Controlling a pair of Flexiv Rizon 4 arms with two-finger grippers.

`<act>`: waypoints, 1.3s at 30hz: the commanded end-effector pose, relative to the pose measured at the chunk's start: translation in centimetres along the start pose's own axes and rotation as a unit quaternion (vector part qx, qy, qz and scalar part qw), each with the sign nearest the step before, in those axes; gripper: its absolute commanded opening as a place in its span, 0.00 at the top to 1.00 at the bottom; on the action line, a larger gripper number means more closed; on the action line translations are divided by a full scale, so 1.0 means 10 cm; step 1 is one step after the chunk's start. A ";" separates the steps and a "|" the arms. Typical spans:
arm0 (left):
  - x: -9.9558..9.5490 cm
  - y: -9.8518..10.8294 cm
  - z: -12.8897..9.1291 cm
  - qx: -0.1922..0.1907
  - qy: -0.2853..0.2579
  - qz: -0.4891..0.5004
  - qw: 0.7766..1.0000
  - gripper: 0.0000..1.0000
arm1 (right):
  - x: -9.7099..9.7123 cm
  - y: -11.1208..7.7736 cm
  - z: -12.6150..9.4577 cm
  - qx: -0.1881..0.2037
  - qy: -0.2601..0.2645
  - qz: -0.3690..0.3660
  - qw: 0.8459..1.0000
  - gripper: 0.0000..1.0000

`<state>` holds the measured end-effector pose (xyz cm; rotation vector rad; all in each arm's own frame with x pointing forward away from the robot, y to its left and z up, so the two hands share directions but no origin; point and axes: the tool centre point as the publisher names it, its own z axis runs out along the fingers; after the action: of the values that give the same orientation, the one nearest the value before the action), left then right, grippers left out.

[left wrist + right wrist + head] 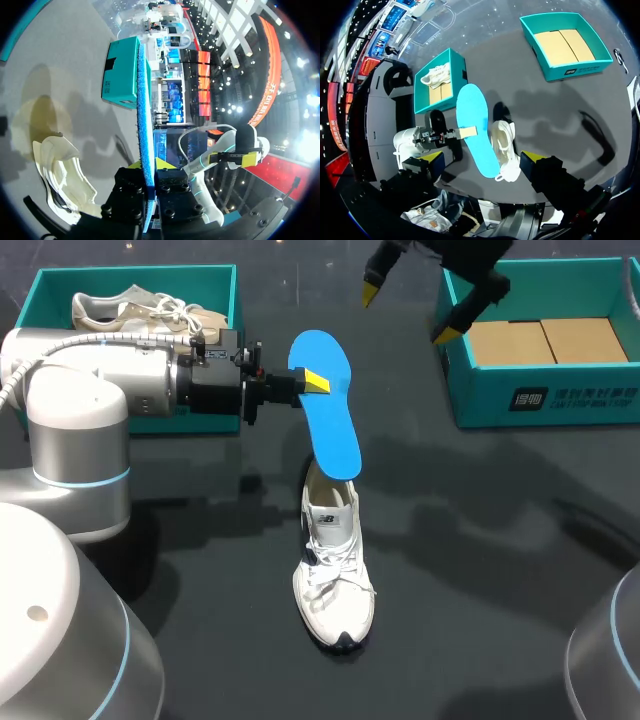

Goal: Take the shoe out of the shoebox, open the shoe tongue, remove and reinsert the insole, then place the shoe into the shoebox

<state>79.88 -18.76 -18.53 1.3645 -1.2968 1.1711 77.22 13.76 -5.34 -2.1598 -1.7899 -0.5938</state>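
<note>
The left arm [110, 375] comes in from the counter's [480, 540] left side, its pincer [308, 383] clamped on a bright blue insole [330, 415], one yellow fingertip pressed flat on the insole's upper face and the other behind it. The insole hangs tilted in the air over the middle of the counter, its broad end raised toward the far edge and its narrow end dipping to the heel opening of a white lace-up shoe [335, 580]; whether that end touches the shoe cannot be told. In the left wrist view the insole [144, 115] shows edge-on, running straight out between the two yellow tips, with the shoe [62, 170] lying beside and below the pincer. The shoe stands upright on its sole on the dark counter, toe toward the near edge, heel toward the far edge, laces loose over the tongue. A teal shoebox [40, 290] sits open at the far-left corner with a second pale shoe [140, 310] lying inside it. Another open teal shoebox [540, 395] sits at the far-right corner, lined with tan cardboard [545, 340]. The right pincer [408, 312] hangs high above the far edge, just beside that box's left wall, its fingers spread wide with nothing between them. The right wrist view looks down on both boxes, the insole and the shoe from above.
</note>
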 end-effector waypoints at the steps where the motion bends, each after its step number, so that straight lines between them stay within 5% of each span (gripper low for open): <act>1: -0.01 0.00 0.00 0.000 0.000 0.000 1.000 1.00 | -0.11 -0.05 0.05 -0.002 0.239 0.004 0.971 0.00; 23: -0.01 0.00 0.00 0.000 0.000 0.000 1.000 1.00 | -0.36 -0.10 0.40 0.004 0.437 0.024 0.899 0.00; 39: -0.01 0.00 0.00 0.000 0.000 0.000 1.000 1.00 | -0.38 -0.14 0.61 0.017 0.499 0.033 0.866 0.00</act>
<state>79.89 -18.76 -18.55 1.3642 -1.2962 1.1716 76.17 13.27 -11.94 -1.5890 -1.2710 -1.1679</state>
